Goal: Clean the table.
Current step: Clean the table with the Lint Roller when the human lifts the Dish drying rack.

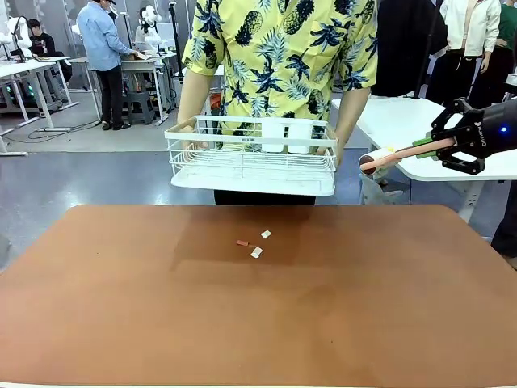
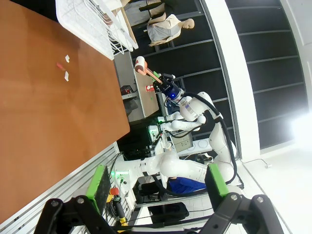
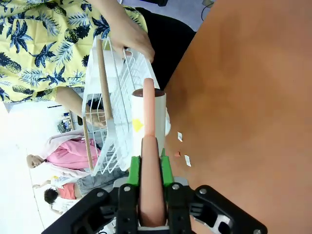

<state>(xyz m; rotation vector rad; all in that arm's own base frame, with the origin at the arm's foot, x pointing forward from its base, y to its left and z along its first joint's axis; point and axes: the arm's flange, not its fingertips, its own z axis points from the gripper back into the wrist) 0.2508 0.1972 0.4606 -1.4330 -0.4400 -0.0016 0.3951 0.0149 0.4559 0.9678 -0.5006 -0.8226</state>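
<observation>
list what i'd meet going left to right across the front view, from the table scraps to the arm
red scrap → near white scrap → far white scrap → lint roller → right gripper, shut on the lint roller

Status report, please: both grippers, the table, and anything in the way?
Left gripper open, empty. Right gripper shut on lint roller, in the air. Table: three small scraps on it. Person holds white wire rack at far edge.
</observation>
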